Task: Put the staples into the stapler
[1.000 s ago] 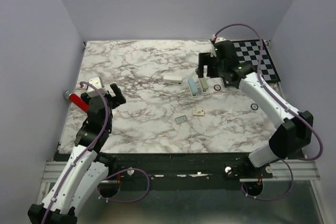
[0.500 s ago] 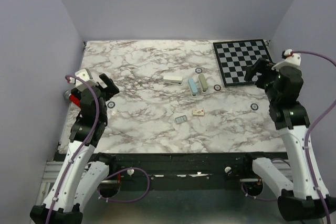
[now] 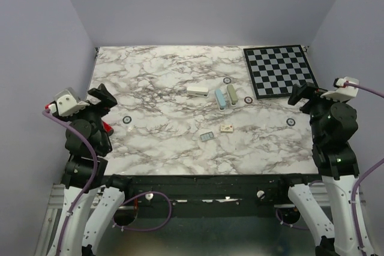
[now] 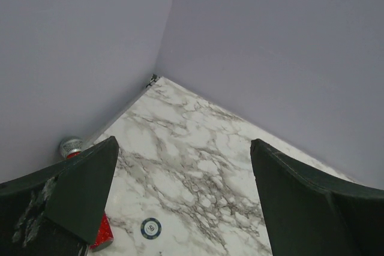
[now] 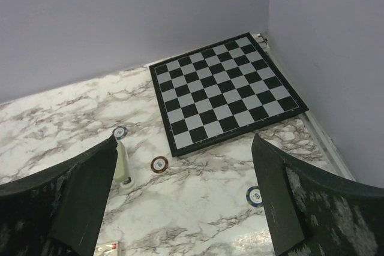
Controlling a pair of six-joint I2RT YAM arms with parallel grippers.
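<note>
Top external: staples (image 3: 207,136) flat grey rectangle, darker edges; left end effector (image 4: 184,148), right end effector (image 5: 184,142) spread wide, empty.

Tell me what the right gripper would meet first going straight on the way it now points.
Whether the right gripper would meet the chessboard first or something beyond it can't be told; depth is unclear.

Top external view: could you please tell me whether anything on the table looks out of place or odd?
One thing: a red item with a silver cap lies at the table's left edge by the wall, apart from the central group and half hidden by the left arm. The staples lie flat; nothing looks spilled or damaged.
</note>
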